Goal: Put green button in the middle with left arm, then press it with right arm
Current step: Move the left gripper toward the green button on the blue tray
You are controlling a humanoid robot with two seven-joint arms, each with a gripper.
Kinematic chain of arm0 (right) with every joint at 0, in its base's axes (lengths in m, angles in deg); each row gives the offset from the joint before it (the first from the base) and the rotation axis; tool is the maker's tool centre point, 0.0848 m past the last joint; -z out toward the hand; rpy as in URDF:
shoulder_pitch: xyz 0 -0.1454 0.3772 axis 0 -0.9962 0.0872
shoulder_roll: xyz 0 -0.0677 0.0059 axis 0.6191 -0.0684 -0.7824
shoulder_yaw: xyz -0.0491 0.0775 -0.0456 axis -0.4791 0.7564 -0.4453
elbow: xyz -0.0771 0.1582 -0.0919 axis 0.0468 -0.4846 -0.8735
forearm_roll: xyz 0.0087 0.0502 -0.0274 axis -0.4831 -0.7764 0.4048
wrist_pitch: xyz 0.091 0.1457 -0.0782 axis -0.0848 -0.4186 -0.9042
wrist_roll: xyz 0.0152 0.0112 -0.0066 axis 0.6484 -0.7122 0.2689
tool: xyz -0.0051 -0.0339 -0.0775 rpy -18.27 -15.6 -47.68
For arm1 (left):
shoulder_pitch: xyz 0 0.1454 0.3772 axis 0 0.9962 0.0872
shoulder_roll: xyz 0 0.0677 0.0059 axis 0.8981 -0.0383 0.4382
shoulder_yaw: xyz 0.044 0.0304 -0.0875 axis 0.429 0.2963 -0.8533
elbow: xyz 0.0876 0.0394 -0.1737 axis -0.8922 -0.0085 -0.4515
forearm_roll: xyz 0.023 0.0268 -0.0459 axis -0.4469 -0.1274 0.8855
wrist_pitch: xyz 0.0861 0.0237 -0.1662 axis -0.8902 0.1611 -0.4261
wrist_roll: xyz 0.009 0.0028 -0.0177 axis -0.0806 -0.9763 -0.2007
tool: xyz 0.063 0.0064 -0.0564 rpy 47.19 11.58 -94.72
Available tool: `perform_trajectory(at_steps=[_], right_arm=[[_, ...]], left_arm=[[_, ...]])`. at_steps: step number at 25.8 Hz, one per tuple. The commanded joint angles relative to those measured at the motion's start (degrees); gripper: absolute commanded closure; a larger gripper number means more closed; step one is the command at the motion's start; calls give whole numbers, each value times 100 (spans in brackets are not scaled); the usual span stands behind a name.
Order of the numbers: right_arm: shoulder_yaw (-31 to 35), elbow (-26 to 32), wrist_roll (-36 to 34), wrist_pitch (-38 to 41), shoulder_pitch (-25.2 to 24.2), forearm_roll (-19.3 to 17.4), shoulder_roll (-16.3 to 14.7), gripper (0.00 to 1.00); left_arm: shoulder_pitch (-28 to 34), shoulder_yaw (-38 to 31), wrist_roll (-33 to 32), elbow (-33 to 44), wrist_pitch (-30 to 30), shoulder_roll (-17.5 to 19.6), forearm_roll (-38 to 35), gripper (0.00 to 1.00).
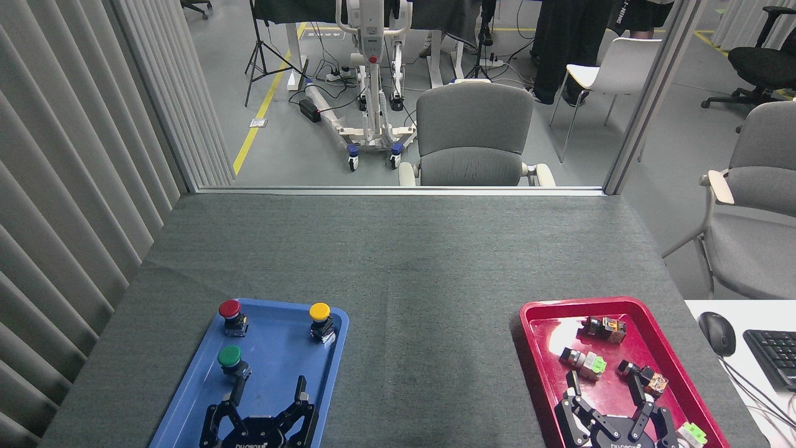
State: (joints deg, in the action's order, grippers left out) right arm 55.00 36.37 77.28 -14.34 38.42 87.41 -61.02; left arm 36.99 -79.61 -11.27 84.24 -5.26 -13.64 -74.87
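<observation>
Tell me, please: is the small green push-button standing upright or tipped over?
Upright. The green button stands on its short black base in the blue tray, with its round dark-green cap facing up, like the red and yellow ones.

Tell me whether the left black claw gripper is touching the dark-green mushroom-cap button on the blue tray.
Cannot tell. In the head view the left gripper is open, one fingertip right below the green button, overlapping its base; no clear gap or contact.

White lettering on left hand [267, 389] and right hand [604, 389], too small to read
</observation>
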Motion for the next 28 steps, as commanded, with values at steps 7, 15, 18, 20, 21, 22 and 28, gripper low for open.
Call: perform_trajectory(at_steps=[7,15,18,20,21,22,28], right_arm=[[15,26,10,9,-90,49,44,0],[-2,-26,37,-17,-90,67,-9,0],[-2,-35,28,18,-99,67,9,0],[-11,-53,28,9,-117,75,0,0],[-11,-62,28,9,-117,75,-9,0],[-11,-70,37,0,-117,75,-26,0],[-11,-114,63,-52,-117,392,18,0]], left_arm=[[9,-81,155,-91,72,18,-2,0],[0,-81,190,-205,90,53,7,0],[0,-248,182,-425,301,150,165,0],[-53,-310,182,-548,749,185,271,0],[-70,-336,182,-539,933,185,262,0],[-70,-406,190,-513,1074,185,262,0],[-422,-617,103,-1101,2243,774,306,0]])
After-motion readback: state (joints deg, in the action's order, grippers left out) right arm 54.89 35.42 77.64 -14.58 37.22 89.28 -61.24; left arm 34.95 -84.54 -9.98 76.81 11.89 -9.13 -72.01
